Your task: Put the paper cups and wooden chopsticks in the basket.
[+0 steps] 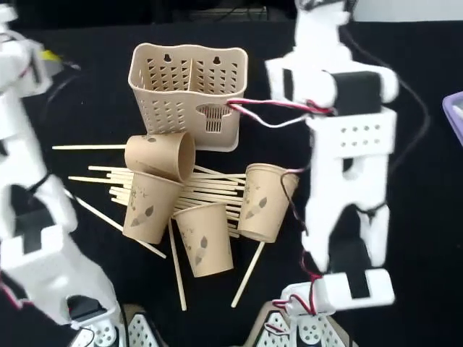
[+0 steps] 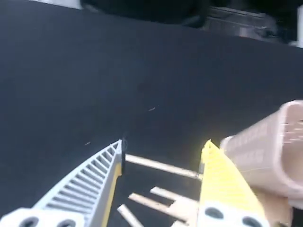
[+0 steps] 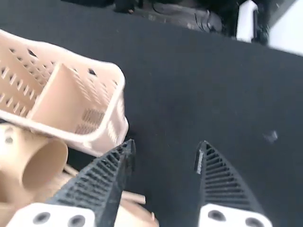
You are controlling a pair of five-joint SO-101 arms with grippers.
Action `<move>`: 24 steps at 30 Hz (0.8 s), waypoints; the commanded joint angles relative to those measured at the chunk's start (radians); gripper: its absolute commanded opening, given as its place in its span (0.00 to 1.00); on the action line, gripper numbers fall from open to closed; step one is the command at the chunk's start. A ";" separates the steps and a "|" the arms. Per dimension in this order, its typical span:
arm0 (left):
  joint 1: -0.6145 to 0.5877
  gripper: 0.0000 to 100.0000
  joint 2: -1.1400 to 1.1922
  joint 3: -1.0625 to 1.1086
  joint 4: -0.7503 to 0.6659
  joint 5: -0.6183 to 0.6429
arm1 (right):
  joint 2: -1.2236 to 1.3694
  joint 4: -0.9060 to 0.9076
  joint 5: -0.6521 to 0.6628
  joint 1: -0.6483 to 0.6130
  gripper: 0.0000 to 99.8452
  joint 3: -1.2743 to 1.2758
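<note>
I am reading both claws as released and holding nothing: the left claw and the right claw are each hanging with jaws spread above the counter.

The paper cups and wooden chopsticks are lying heaped on the counter just in front of the basket, and I am seeing none inside it.

The deciding relation: a chopstick is lying just beyond the left claw, with its long axis running from finger to finger. I am judging that a wrist roll is needed before closing.

The right claw is sitting beside the basket's corner, near the tipped cup.
</note>
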 commanded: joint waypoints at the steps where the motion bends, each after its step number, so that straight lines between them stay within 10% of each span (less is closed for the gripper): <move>1: -0.048 0.27 -0.212 0.331 0.008 -0.081 | -0.096 0.104 0.052 0.014 0.21 -0.022; 13: 0.076 0.27 -0.890 1.690 -0.494 -0.124 | -0.533 -0.167 0.270 0.012 0.21 0.820; 24: 0.035 0.27 -1.290 2.155 -0.720 -0.048 | -0.883 -0.316 0.480 -0.356 0.21 1.402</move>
